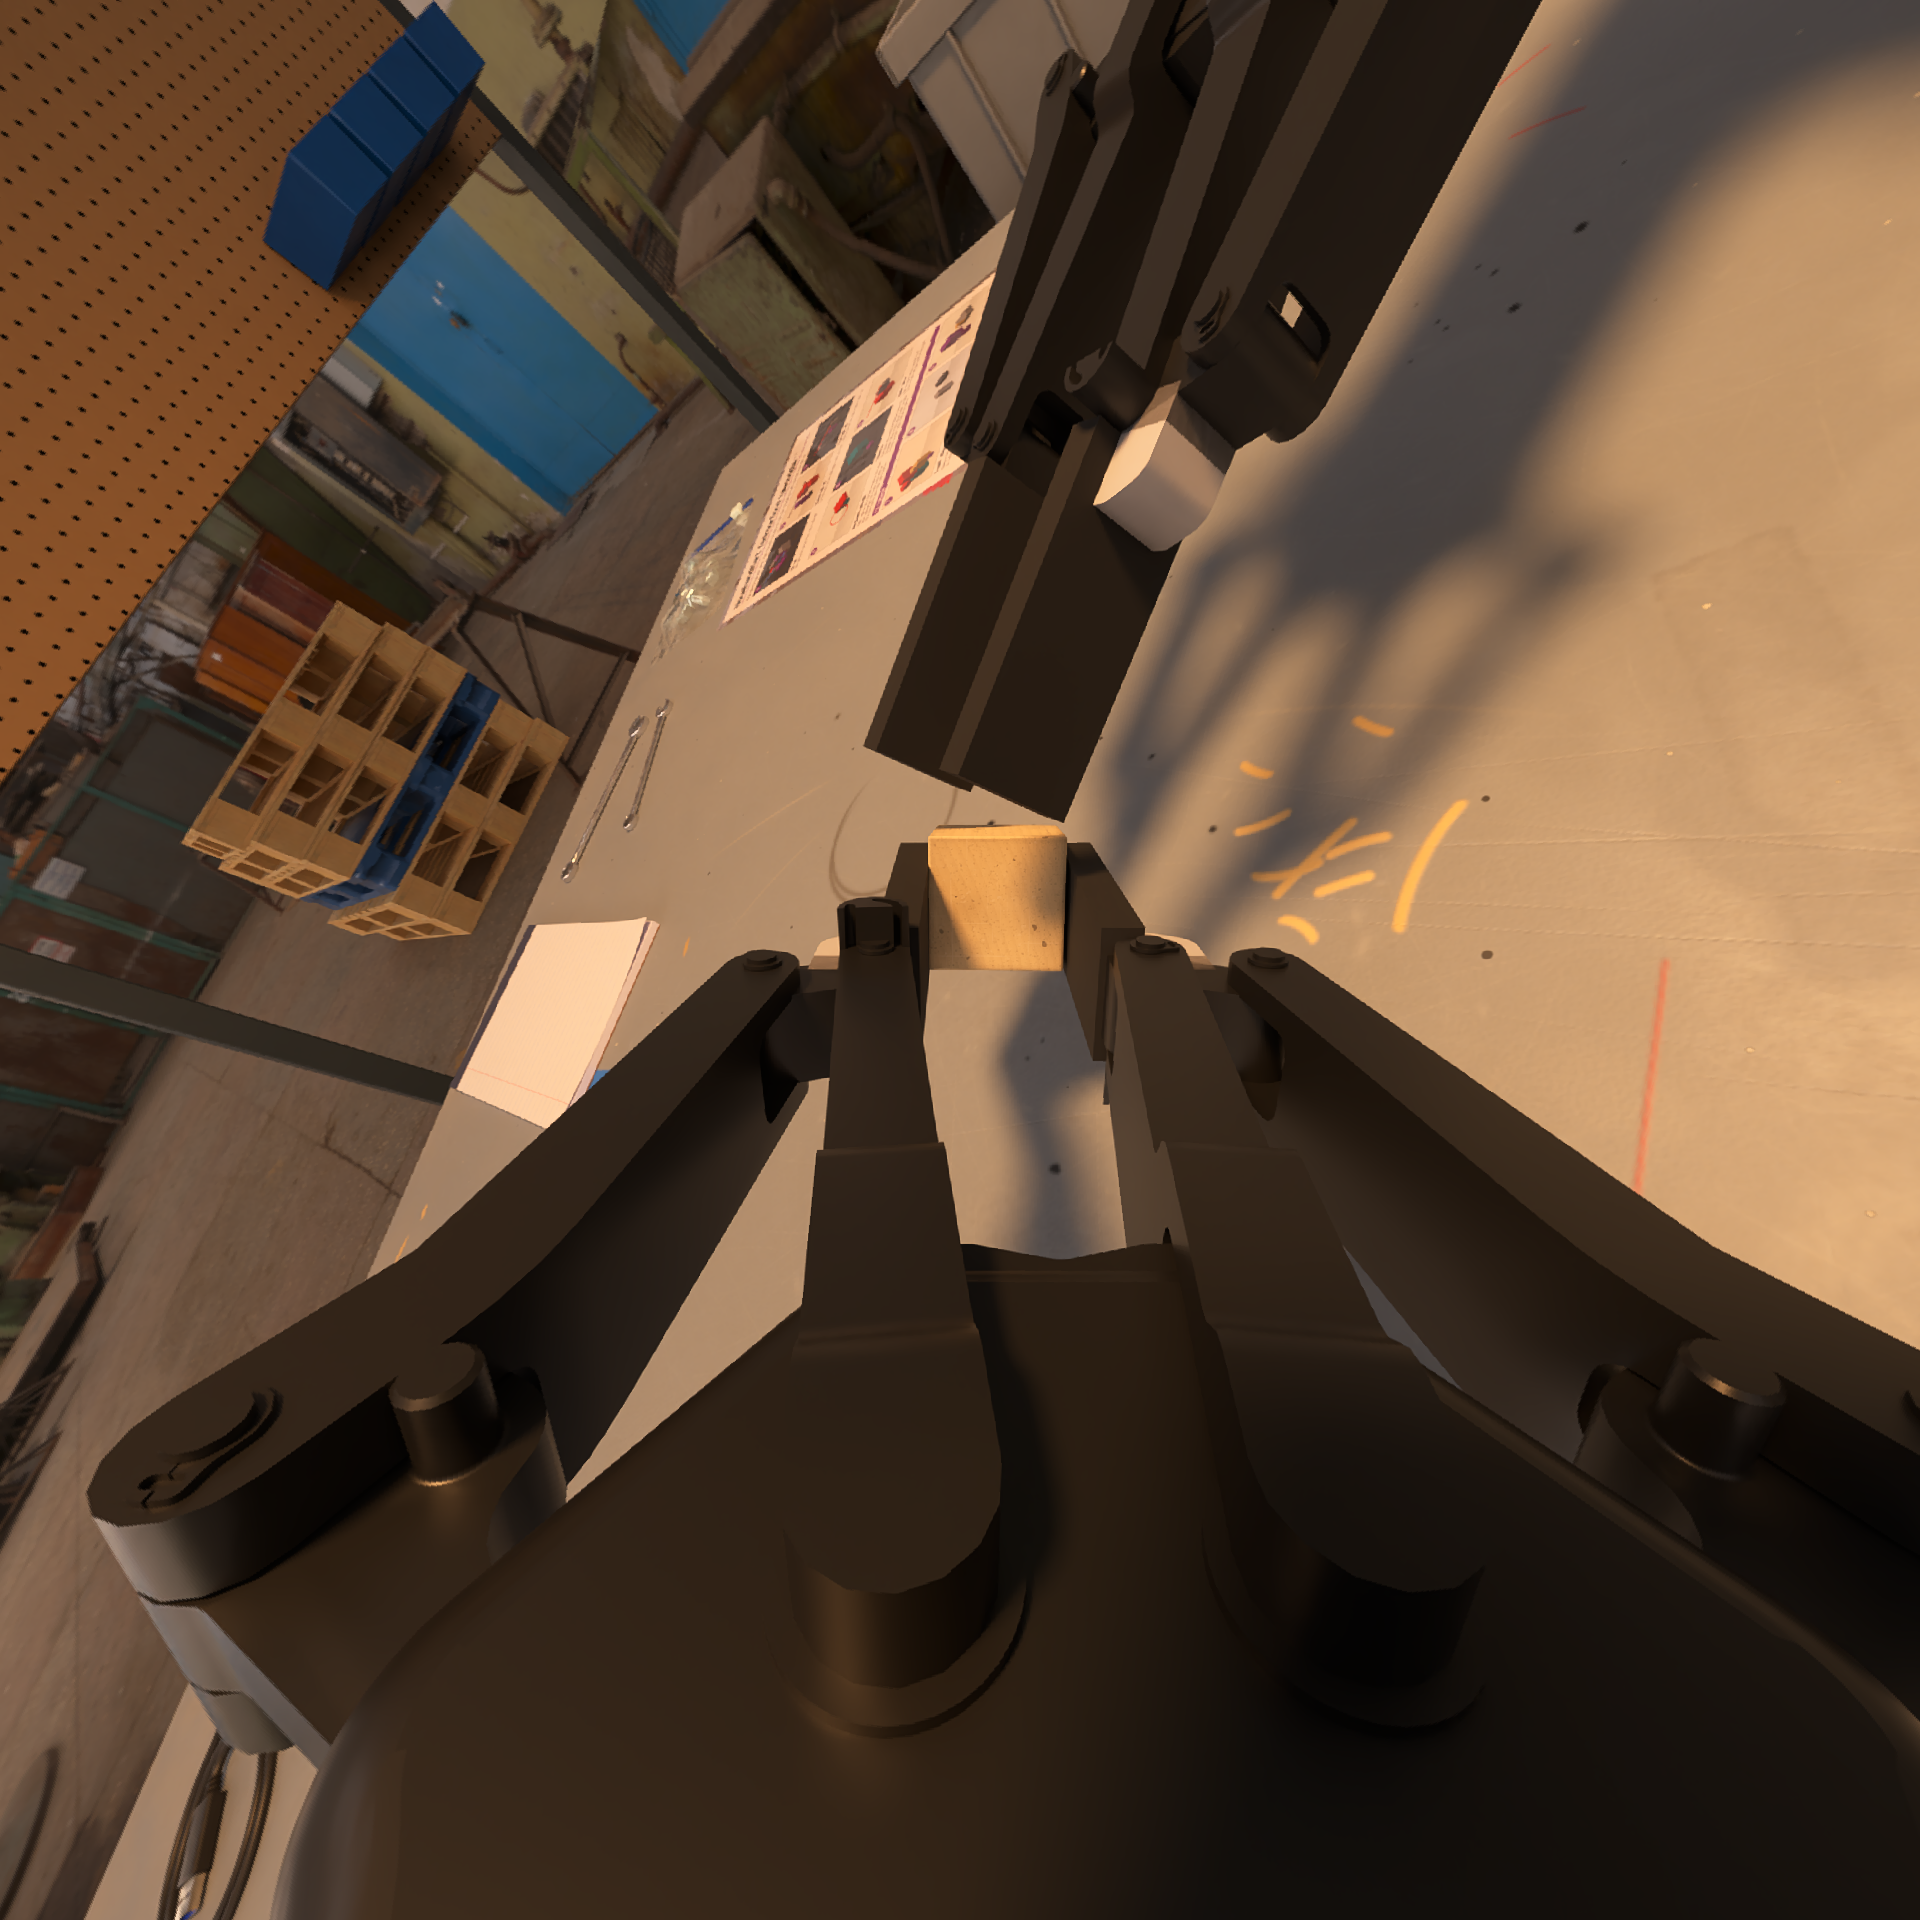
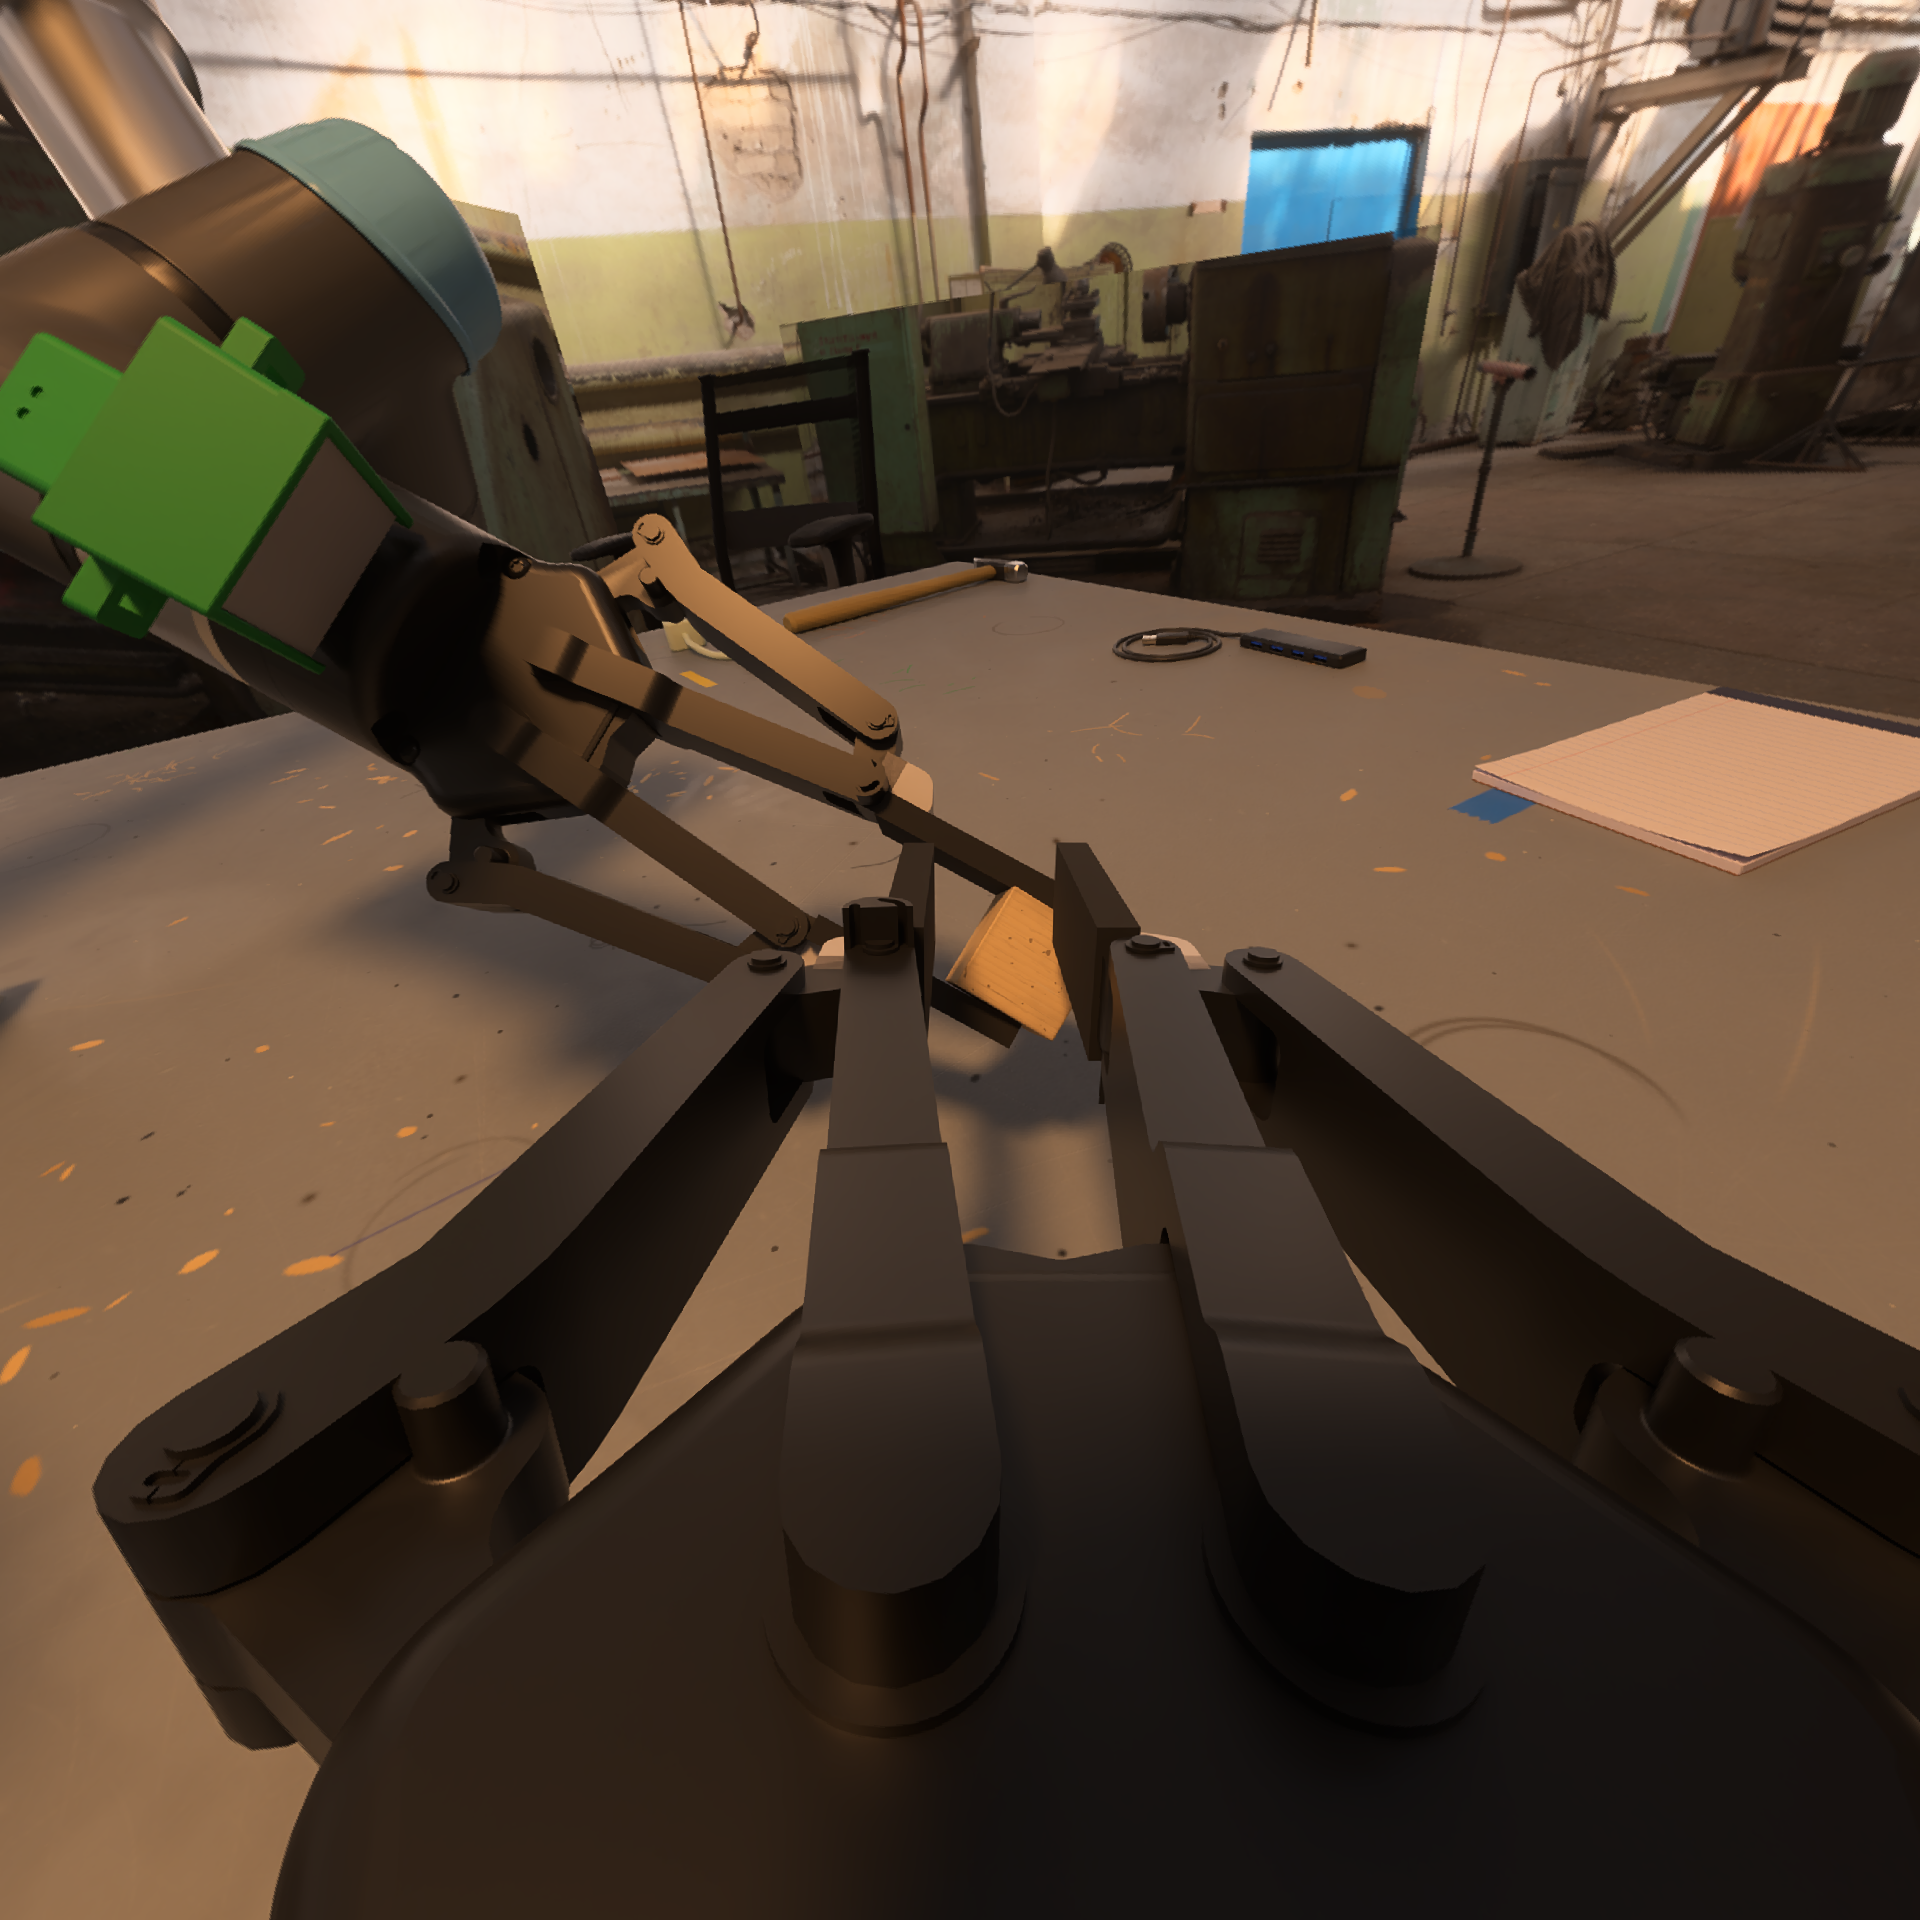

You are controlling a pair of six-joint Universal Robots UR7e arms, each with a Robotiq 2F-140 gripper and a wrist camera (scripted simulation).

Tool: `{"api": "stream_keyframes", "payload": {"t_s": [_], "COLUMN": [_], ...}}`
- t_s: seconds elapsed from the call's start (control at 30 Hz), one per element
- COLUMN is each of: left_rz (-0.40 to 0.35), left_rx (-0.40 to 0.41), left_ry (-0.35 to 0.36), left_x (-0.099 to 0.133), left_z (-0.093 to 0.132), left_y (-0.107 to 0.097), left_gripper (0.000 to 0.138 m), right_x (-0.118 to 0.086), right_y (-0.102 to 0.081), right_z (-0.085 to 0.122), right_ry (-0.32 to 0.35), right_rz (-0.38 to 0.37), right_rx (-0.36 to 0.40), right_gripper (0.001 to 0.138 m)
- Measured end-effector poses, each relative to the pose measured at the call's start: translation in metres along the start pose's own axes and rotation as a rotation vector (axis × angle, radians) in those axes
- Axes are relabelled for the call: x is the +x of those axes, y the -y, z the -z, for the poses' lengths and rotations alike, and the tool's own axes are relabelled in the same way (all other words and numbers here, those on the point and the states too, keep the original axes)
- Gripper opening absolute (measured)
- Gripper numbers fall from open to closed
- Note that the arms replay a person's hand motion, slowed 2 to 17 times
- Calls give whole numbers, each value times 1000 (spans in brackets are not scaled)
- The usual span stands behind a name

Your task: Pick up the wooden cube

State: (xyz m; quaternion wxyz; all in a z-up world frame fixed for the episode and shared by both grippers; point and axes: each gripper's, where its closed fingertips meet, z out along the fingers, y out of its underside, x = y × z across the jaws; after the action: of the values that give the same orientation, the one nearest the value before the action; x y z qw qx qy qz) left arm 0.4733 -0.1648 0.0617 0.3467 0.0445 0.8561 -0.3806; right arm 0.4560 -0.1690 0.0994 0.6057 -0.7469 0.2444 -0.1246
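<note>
The wooden cube (image 1: 997, 899) is pinched between the two fingertips of my left gripper (image 1: 997, 868), which is shut on it. In the right wrist view the cube (image 2: 1013, 966) hangs tilted a little above the grey table (image 2: 1455, 1039), with its shadow below, and the left gripper (image 2: 1023, 966) reaches in from the left. My right gripper (image 2: 995, 883) has its jaws about a cube's width apart, and the cube shows through the gap. In the left wrist view the right gripper's fingertips (image 1: 977, 769) end just past the cube and hold nothing.
A lined notepad (image 2: 1704, 779) lies at the right. A hammer (image 2: 894, 597) and a USB hub with its cable (image 2: 1304, 649) lie at the far edge. A printed sheet (image 1: 862, 468), a bag of small parts (image 1: 701, 587) and two wrenches (image 1: 623, 779) lie along another edge.
</note>
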Motion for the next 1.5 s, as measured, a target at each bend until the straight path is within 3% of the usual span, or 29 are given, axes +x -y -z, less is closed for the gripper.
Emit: {"api": "stream_keyframes", "payload": {"t_s": [0.63,1.5], "left_rz": [-4,-24], "left_rx": [0,-18], "left_ry": [80,113], "left_x": [-6,-3], "left_z": [0,-2], "left_y": [-6,-14], "left_gripper": [33,33], "right_x": [7,4], "right_y": [-7,-11], "right_z": [-1,-4], "right_ry": [-25,1], "right_rz": [-31,-70], "right_rx": [-29,-46], "right_gripper": [27,27]}}
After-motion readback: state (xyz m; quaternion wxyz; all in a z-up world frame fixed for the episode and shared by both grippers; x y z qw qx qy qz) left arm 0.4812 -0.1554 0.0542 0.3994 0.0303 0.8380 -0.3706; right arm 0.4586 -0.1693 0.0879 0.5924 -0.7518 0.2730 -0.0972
